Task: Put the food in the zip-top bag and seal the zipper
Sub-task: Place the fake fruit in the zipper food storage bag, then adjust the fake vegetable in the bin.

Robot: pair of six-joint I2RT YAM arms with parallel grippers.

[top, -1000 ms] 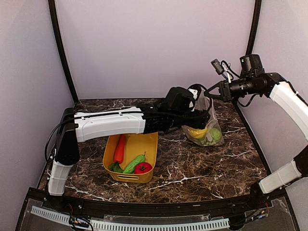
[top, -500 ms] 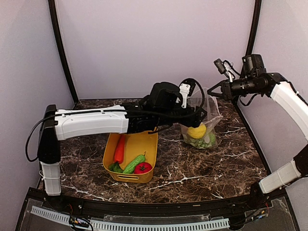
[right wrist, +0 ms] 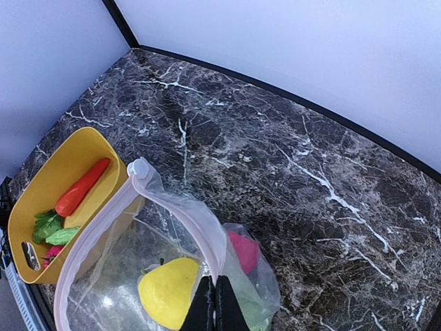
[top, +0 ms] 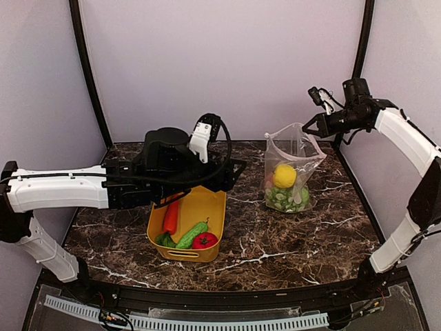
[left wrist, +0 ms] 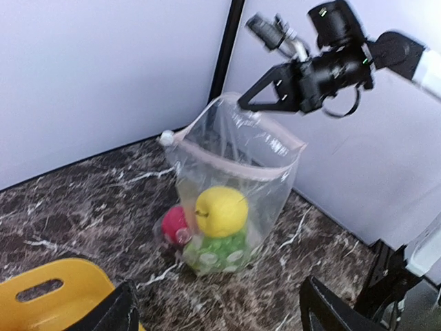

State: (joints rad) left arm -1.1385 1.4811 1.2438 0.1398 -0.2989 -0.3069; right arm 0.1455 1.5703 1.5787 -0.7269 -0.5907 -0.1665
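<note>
The clear zip-top bag (top: 293,155) hangs upright at the back right with its mouth open. My right gripper (top: 306,131) is shut on its pinkish zipper (right wrist: 179,214) at the rim, fingertips (right wrist: 215,303) pinched together. Inside the bag lie a yellow lemon (top: 284,175), green grapes (top: 286,198) and a red fruit (left wrist: 173,224). My left gripper (top: 233,176) hovers open and empty above the yellow tub's far end, well left of the bag, its fingertips wide apart (left wrist: 220,317). A carrot (top: 171,214), a cucumber (top: 191,234) and a red fruit (top: 204,241) lie in the tub.
The yellow tub (top: 210,203) stands at the table's front centre-left, also holding a green leafy piece (top: 164,239). Dark marble table (top: 289,241) stretches between tub and bag. Black frame posts (top: 358,41) and pale walls close in the back and sides.
My left arm has drawn back to the left, out of the bag's mouth, to above the tub. The bag now hangs straighter from the right gripper.
</note>
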